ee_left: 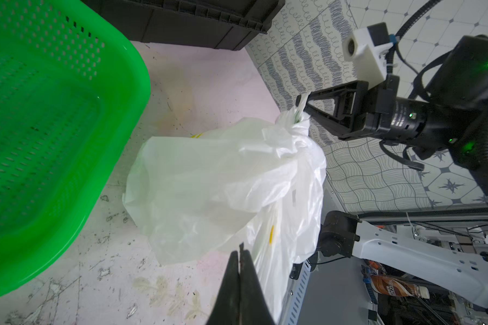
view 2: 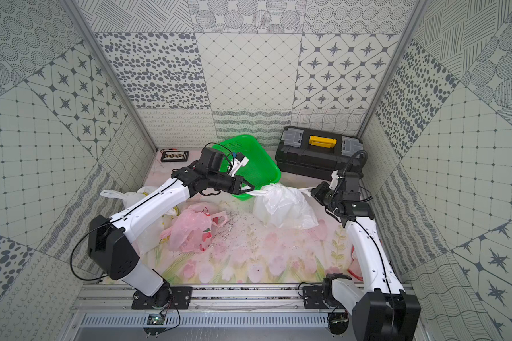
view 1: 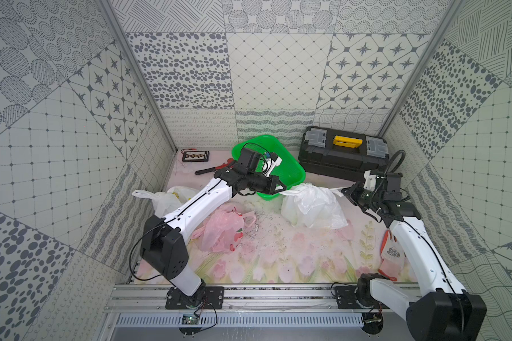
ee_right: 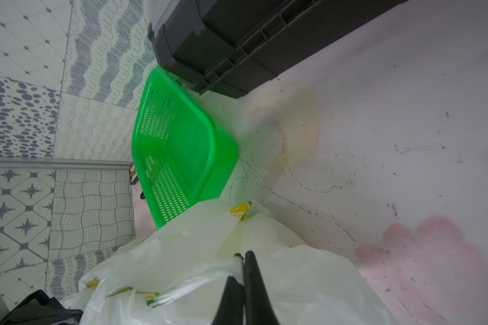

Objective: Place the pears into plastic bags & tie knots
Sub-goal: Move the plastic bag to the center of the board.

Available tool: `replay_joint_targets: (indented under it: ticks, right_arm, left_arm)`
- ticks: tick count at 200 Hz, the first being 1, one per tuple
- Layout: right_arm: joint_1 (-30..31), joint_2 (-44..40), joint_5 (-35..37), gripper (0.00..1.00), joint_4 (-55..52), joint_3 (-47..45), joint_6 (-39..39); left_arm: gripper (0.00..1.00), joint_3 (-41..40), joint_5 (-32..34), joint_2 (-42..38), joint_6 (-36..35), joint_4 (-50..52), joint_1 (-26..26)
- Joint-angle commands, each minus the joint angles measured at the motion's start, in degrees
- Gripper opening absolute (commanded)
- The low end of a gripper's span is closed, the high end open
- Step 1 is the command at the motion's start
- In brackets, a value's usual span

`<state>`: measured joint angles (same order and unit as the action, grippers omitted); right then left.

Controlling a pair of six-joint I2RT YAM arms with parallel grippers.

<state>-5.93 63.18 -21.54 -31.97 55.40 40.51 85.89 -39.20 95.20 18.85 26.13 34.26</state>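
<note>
White crinkly plastic with lemon prints: the middle bag (view 1: pixel 312 206) stands mid-surface, just in front of the green basket (view 1: pixel 293 169), and I see its two handles drawn out sideways in both top views. Left hand (view 1: pixel 282 189): clenched on the twisted handle at the basket side. Right hand (view 1: pixel 344 191): clenched on the opposite handle, with a thin white strip pinched at its tips in the left wrist view. Contents: a pale bulk fills the bag, and I cannot make out separate pears through the film. Pink bag (view 1: pixel 223 230): lying bulged, red prints, near the left arm, well apart from both hands. Second white bag (view 1: pixel 169 197): behind the left arm, near the left wall. Black toolbox (view 1: pixel 342 156), yellow latch: back right, beside the basket. Surface (view 1: pixel 278 259): floral print, scuffed, speckled with dark flecks.
</note>
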Motion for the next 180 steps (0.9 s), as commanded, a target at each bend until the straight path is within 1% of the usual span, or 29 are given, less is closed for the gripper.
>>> replay_joint_targets:
  ticks: [1, 23, 35, 44, 53, 64, 81, 90, 99, 107, 118, 127, 136, 151, 165, 171, 180]
  right_arm:
    - [-7.3, 2.4, 12.1, 0.00, 1.4, 4.9, -0.2]
    - [-10.8, 4.1, 15.3, 0.00, 1.5, 6.8, -1.0]
    - [-11.6, 4.8, 15.7, 0.00, 2.2, 6.5, -1.5]
    - [-12.0, 5.3, 16.2, 0.00, 2.4, 6.4, -2.4]
    - [-12.4, 5.6, 16.9, 0.00, 2.2, 6.4, -3.6]
    - [-13.6, 5.6, 17.4, 0.00, 1.8, 6.3, -5.0]
    - [-14.7, 4.9, 18.9, 0.00, 0.8, 6.5, -6.6]
    - [-14.5, 4.2, 19.5, 0.07, 0.6, 6.5, -6.9]
    - [-14.2, 3.5, 18.7, 0.22, 0.9, 6.3, -6.9]
    - [-12.7, 3.2, 19.0, 0.35, 0.1, 7.0, -8.1]
    - [-8.0, 3.3, 21.8, 0.50, -2.6, 9.5, -11.6]
    - [-3.9, 3.7, 24.7, 0.57, -5.3, 11.7, -14.0]
    - [-0.2, 3.7, 27.7, 0.60, -7.4, 13.3, -15.2]
    - [5.4, 2.7, 33.8, 0.60, -9.3, 14.6, -16.3]
    - [11.1, 2.5, 43.0, 0.61, -11.2, 16.0, -19.0]
    - [13.8, 3.1, 47.7, 0.63, -12.4, 16.9, -21.0]
    - [16.4, 4.8, 52.8, 0.65, -14.3, 18.4, -23.4]
  left_arm:
    - [0.00, 10.1, 1.5, 8.3, 1.1, 1.6, 1.4]
    - [0.00, 17.0, 0.6, 15.7, 2.3, 2.9, 1.8]
    - [0.10, 20.2, -1.4, 19.0, 1.9, 4.0, 2.6]
    - [0.24, 22.3, -1.2, 20.6, 1.7, 5.3, 3.3]
    - [0.33, 23.6, -0.7, 21.3, 1.1, 6.6, 3.8]
    - [0.41, 23.3, 0.5, 20.3, 0.2, 7.5, 4.0]
    - [0.47, 20.1, 5.0, 16.1, -2.7, 9.2, 3.8]
    - [0.48, 18.1, 8.2, 13.6, -4.4, 10.8, 3.6]
    - [0.49, 15.7, 10.9, 10.8, -5.6, 12.1, 3.1]
    - [0.50, 13.3, 12.7, 8.1, -6.6, 12.9, 2.6]
    - [0.52, 10.2, 15.1, 4.2, -8.2, 14.0, 2.0]
    - [0.53, 7.9, 18.2, 1.0, -9.2, 14.9, 1.7]
    - [0.53, 5.6, 21.8, -2.2, -10.3, 15.3, 1.4]
    - [0.55, 1.5, 28.0, -7.9, -11.6, 15.1, 1.2]
    - [0.57, -2.8, 32.9, -13.3, -12.7, 13.9, 0.7]
    - [0.57, -4.7, 33.9, -15.5, -13.1, 13.4, 0.3]
    - [0.58, -7.1, 35.2, -18.5, -13.5, 12.9, -0.4]
